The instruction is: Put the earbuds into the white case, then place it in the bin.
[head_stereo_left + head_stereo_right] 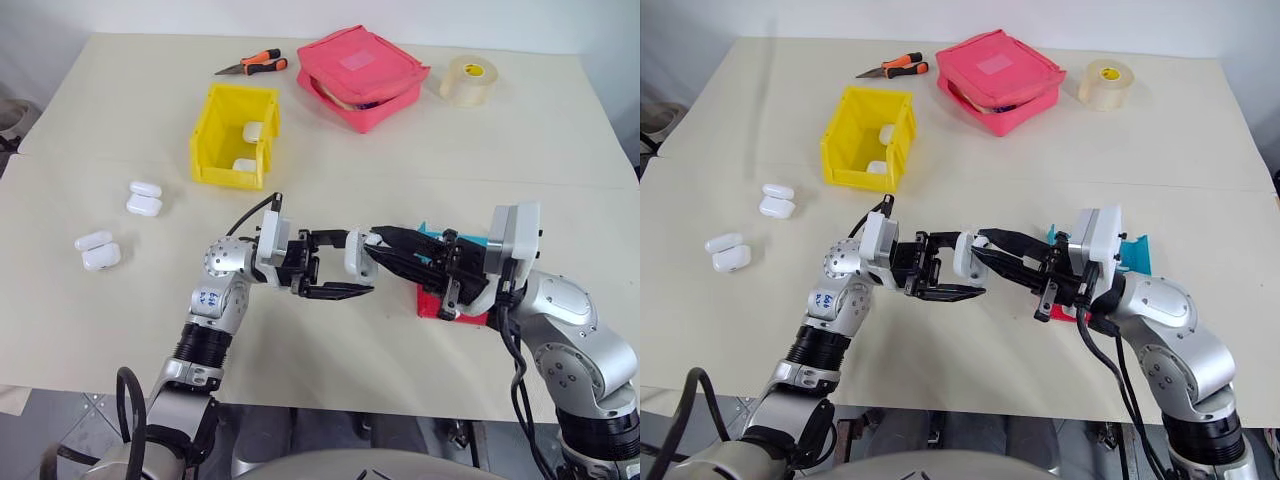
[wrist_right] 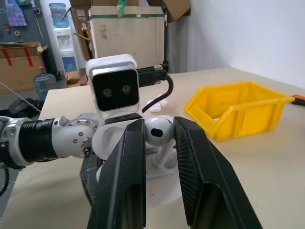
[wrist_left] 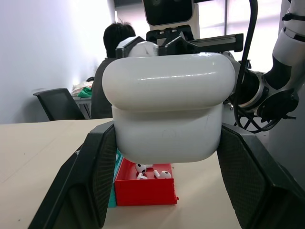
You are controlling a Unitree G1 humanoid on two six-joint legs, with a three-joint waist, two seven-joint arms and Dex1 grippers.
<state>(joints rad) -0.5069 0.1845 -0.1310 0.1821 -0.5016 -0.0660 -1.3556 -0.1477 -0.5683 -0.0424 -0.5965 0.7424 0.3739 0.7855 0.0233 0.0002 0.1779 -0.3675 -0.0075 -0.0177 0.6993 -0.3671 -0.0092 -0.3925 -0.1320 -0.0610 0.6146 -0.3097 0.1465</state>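
Over the table's near middle my left gripper (image 1: 348, 264) is shut on the white case (image 3: 167, 114), its fingers (image 3: 90, 181) clamping both sides. Opposite it, my right gripper (image 2: 158, 125) is shut on one earbud (image 2: 157, 132). The earbud's stem points down at the case (image 2: 159, 172); whether it touches I cannot tell. In the head views the right fingertips (image 1: 380, 243) meet the case (image 1: 357, 256). More earbuds (image 3: 152, 172) lie in a red tray (image 3: 143, 191). The yellow bin (image 1: 232, 140) stands at the far left with two white cases (image 1: 252, 131) inside.
The red tray (image 1: 432, 306) and a blue tray (image 1: 430, 231) sit under my right arm. Two open white cases (image 1: 144, 199) (image 1: 98, 251) lie at the left. A pink pouch (image 1: 362, 75), a tape roll (image 1: 468, 80) and an orange-handled cutter (image 1: 252, 65) lie along the far edge. A person (image 3: 112, 45) sits beyond the table.
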